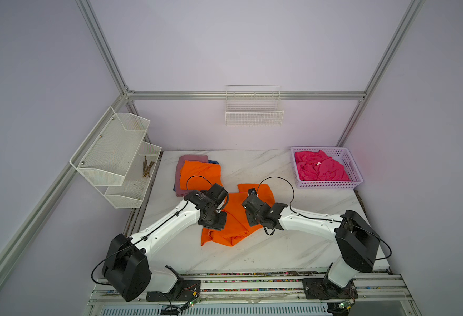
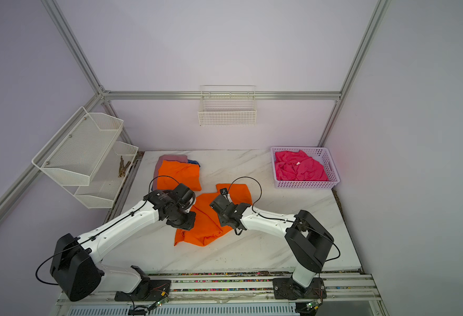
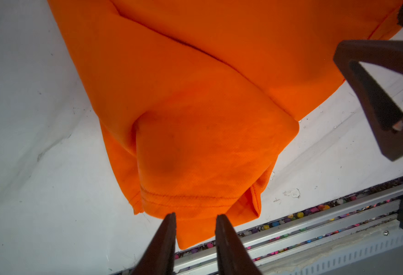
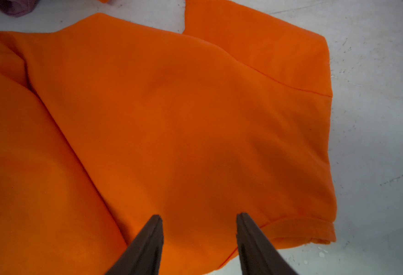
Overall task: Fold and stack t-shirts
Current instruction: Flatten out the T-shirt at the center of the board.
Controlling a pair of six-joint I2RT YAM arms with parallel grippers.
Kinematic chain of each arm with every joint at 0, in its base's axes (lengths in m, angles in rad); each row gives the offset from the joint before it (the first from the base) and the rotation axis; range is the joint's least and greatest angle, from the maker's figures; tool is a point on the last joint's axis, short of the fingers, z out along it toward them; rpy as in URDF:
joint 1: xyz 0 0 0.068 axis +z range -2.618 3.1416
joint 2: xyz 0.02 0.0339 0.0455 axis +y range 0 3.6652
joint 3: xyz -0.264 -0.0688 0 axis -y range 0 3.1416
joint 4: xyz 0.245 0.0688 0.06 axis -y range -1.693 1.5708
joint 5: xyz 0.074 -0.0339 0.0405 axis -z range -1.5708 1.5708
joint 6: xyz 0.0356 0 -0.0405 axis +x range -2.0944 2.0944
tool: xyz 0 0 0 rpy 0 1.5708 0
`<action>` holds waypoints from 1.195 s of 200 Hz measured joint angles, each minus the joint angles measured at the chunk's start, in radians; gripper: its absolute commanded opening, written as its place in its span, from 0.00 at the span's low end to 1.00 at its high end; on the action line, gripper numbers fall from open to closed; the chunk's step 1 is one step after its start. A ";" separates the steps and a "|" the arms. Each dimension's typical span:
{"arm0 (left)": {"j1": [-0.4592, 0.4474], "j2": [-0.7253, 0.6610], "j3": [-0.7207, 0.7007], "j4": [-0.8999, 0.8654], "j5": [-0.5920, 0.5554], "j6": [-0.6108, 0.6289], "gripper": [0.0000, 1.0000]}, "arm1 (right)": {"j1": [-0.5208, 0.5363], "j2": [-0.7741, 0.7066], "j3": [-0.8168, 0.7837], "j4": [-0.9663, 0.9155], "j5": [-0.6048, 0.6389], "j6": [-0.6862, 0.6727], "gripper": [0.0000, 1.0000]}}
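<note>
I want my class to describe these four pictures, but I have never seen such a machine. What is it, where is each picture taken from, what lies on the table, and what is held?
It is a robot with two jointed arms, each ending in two pinching fingers. Two pictures look down on the whole scene from above; the other two come from cameras on the wrists, looking along the fingers. On the marble table a loose orange shirt lies crumpled between the arms. Farther back a folded orange shirt sits on a mauve shirt, with a blue shirt peeking out. A pink shirt lies in a lilac basket. The left fingers and the right fingers hang over the loose orange shirt, spread apart; neither seems to grip it.
</note>
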 measured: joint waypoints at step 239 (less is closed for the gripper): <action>-0.084 -0.019 -0.239 0.259 -0.009 0.019 0.53 | -0.192 0.000 -0.008 -0.019 -0.061 -0.022 0.55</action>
